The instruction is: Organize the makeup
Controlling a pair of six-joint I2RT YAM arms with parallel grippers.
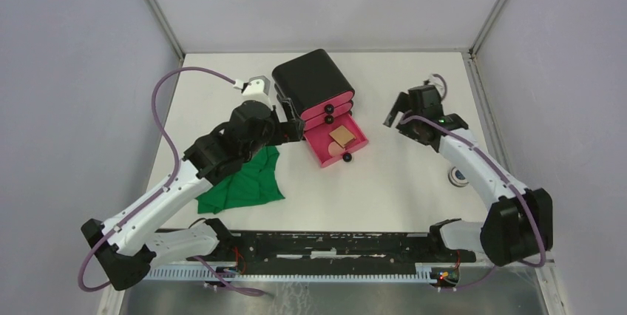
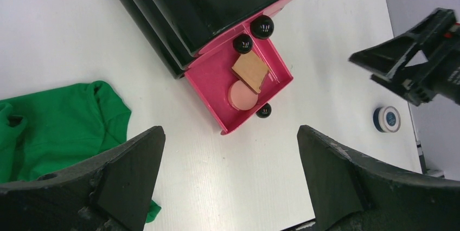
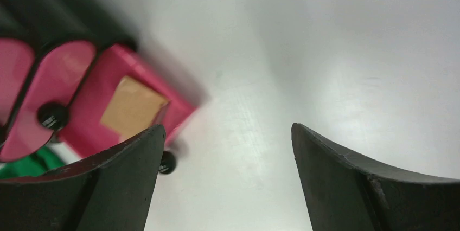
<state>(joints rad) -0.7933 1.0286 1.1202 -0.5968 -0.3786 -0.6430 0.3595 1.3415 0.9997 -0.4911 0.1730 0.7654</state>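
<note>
The bottom pink drawer (image 1: 354,144) of the black box (image 1: 313,78) stands pulled open. In it lie the tan square pad (image 1: 341,135) and the pink round puff (image 1: 334,149); both also show in the left wrist view, pad (image 2: 250,72) and puff (image 2: 243,96). The small white-rimmed compact (image 1: 458,176) sits on the table at the right, also in the left wrist view (image 2: 387,119). My left gripper (image 2: 229,136) is open and empty, hovering left of the drawer. My right gripper (image 3: 228,130) is open and empty, right of the drawer. The orange sponges and the tube are out of view.
A green cloth (image 1: 248,178) lies crumpled on the table left of the drawer, under my left arm. The two upper drawers are shut, each with a black knob (image 2: 263,26). The table's back and side edges meet grey walls.
</note>
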